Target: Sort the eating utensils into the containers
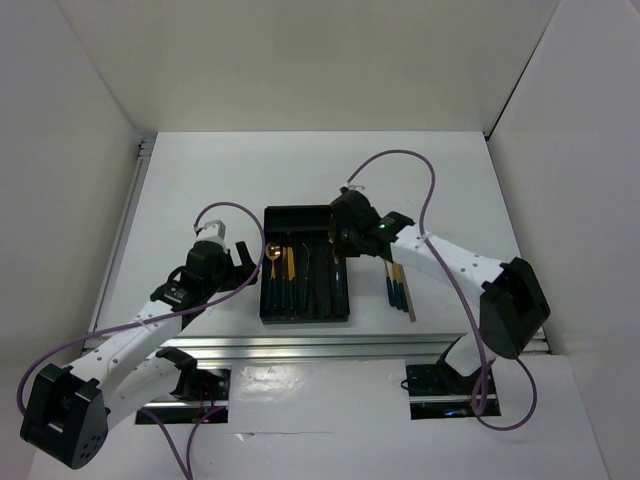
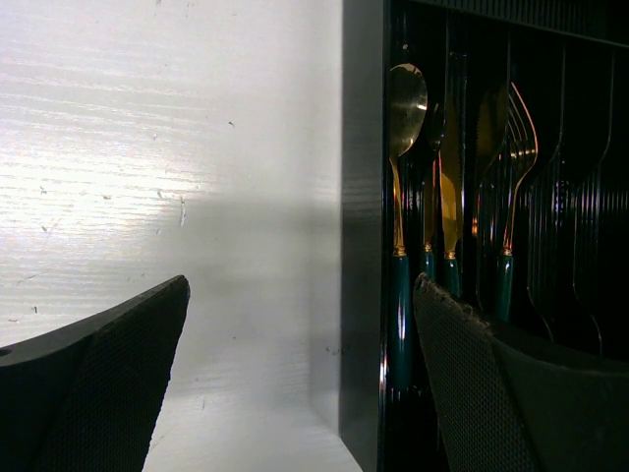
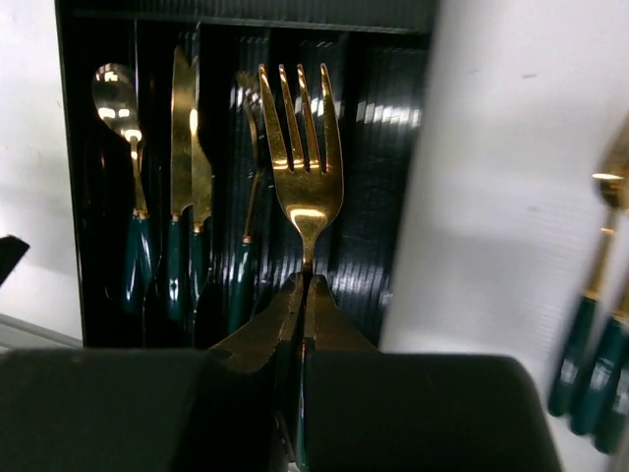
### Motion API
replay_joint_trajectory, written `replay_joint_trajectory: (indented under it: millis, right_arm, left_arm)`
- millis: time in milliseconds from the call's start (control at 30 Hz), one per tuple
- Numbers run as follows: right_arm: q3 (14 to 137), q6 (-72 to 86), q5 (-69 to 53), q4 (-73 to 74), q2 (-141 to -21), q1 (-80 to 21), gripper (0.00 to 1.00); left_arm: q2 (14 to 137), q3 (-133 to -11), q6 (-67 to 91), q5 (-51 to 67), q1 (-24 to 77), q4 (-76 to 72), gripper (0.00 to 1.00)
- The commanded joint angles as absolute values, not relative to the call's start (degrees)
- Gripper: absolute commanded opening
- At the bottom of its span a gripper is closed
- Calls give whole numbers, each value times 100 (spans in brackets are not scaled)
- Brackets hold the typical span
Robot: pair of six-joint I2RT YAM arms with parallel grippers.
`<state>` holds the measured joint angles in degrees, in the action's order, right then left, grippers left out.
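While the right gripper (image 3: 305, 295) (image 1: 343, 240) sits clamped tight on a slim metal fork with gold tines and a dark green handle (image 3: 303, 147), pinching it just under the gold neck, the fork points away from the wrist camera over the shallow black rectangular plastic tray (image 3: 246, 15) (image 1: 300, 212). Its tines are above the ribbed compartments in the tray's right half; can't tell whether they touch the tray floor. Lying in the tray's left compartments, heads toward the far end: one gold-bowled spoon with a green handle (image 3: 116, 98) (image 2: 406, 98) in the leftmost slot, two gold-bladed knives with green handles (image 3: 184, 128) (image 2: 450, 187) just beside it, then a second gold fork (image 2: 519, 128) next over, partly hidden behind the held fork in the right wrist view. The left gripper (image 2: 300, 295) (image 1: 240, 258) has its fingers spread wide, gripping nothing, over the white tabletop (image 2: 147, 147) just beside the tray's left wall; its right finger overlaps the tray's near corner in its own view. A small bunch of loose green-handled utensils (image 1: 397, 283) (image 3: 590, 324) lies side by side on the tabletop right of the tray, apart from it.
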<state>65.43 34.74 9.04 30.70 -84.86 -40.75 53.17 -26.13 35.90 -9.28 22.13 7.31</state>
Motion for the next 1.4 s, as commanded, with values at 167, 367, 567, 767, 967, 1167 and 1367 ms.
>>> replay_joint_trajectory:
  millis: [167, 367, 567, 767, 967, 1167, 1367]
  right_arm:
    - [6962, 4402, 1091, 2558, -9141, -4553, 0]
    - [6478, 4641, 659, 1705, -8999, -4605, 0]
    - [6864, 4711, 922, 1934, -9553, -4877, 0]
    - [7048, 4764, 976, 1995, -9782, -4878, 0]
    - [7049, 4764, 915, 1881, -9976, -4878, 0]
    - [7251, 4764, 861, 1881, -10318, -4878, 0]
    - [7356, 4764, 861, 1995, -10546, -4878, 0]
  left_arm:
    - [5317, -2602, 3454, -975, 2171, 571, 100]
    - [5317, -2602, 3454, -976, 2171, 571, 100]
    - [5317, -2602, 3454, -976, 2171, 571, 100]
    - [5317, -2602, 3454, -976, 2171, 571, 100]
    - [5317, -2602, 3454, -976, 2171, 571, 100]
    - [5265, -2602, 3454, -976, 2171, 571, 100]
    - [5265, -2602, 3454, -976, 2171, 571, 100]
